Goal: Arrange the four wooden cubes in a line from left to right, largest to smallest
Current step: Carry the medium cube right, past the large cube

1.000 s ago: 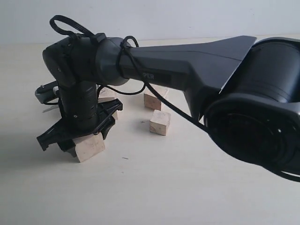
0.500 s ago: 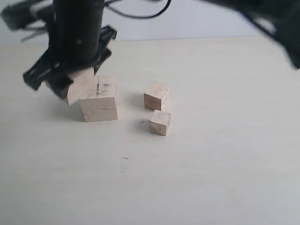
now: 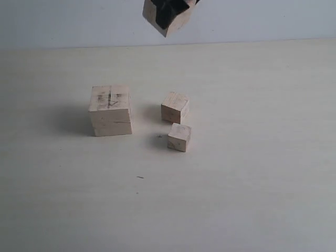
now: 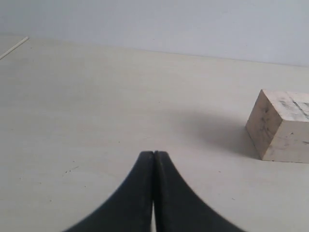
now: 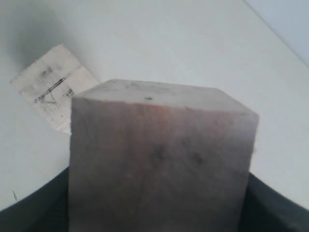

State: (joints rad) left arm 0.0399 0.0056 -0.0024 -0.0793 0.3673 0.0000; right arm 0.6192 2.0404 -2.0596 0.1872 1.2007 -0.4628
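High over the pale table (image 3: 252,184), the right gripper (image 3: 172,9) clamps a pale mid-sized wooden cube (image 5: 159,154). Below sit the scribbled largest wooden cube (image 3: 110,110), a smaller wooden cube (image 3: 175,107) and, just beside it, the smallest wooden cube (image 3: 179,137). The left gripper (image 4: 153,159) is pressed together, empty.

Wooden cubes: four. Three sat on the counter: one large scribbled cube (image 3: 110,110), one small cube (image 3: 175,107), one smallest cube (image 3: 179,137). The fourth cube (image 3: 177,26) hung aloft. Grippers: two, the left gripper (image 4: 154,159) and the right gripper (image 3: 172,9).
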